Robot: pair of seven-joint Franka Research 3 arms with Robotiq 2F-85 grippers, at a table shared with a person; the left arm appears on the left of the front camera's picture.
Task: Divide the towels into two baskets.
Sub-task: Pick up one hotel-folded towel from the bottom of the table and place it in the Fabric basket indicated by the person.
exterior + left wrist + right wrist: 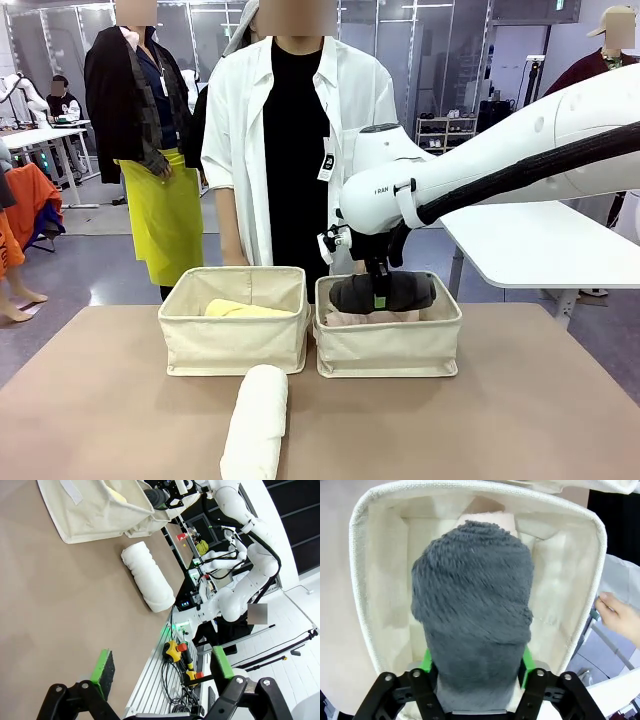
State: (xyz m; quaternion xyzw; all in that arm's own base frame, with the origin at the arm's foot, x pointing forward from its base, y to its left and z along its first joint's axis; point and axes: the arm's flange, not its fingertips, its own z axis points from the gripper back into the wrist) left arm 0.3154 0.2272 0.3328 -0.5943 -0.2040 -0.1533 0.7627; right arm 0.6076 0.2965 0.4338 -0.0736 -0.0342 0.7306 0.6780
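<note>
At the tan table (100, 400), left jaws gape empty; right jaws flank grey towel (472, 605), grip unclear.

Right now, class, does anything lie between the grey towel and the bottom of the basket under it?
Yes: a pink towel already lies in that basket, directly beneath the grey towel. Nothing else blocks it.

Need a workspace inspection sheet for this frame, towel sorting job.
Surface: brown table, no marks seen.
Job's things: yellow towel in left basket; pink towel in right basket, dark grey towel above it; white towel on the table in front.
Clutter: nothing seen.
Grippers: left gripper open over the table; right gripper pads flank the dark grey towel, grip unclear.
Cables: black hose along right arm; loose cables off the table edge.
Surroundings: person in white coat behind the baskets.
</note>
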